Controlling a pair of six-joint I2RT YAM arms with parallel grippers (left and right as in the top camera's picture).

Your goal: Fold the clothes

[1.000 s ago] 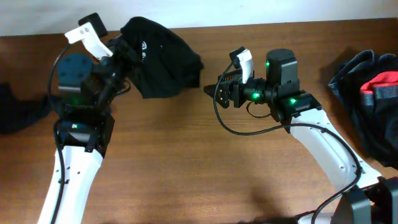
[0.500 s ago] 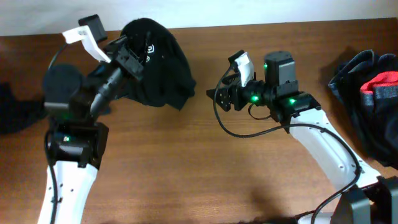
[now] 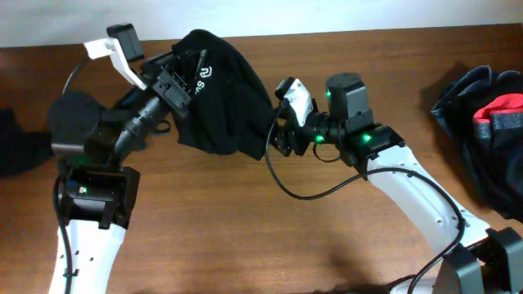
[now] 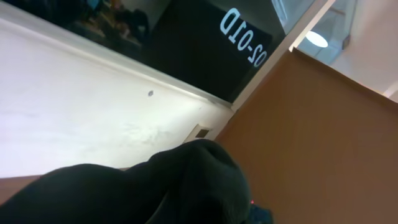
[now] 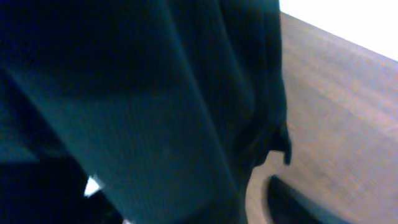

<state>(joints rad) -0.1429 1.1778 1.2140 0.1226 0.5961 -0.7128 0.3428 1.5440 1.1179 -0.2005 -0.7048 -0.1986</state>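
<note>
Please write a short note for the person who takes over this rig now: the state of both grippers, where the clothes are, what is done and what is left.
Left gripper: shut on the black top, holding it up over the table.
Right gripper: at the top's hanging right edge; still closing, not gripping yet.
Other clothes: dark pile with a red garment at the right edge; dark garment at the left edge.
Done: no fold visible.
Left: fold the top, then the rest.
</note>
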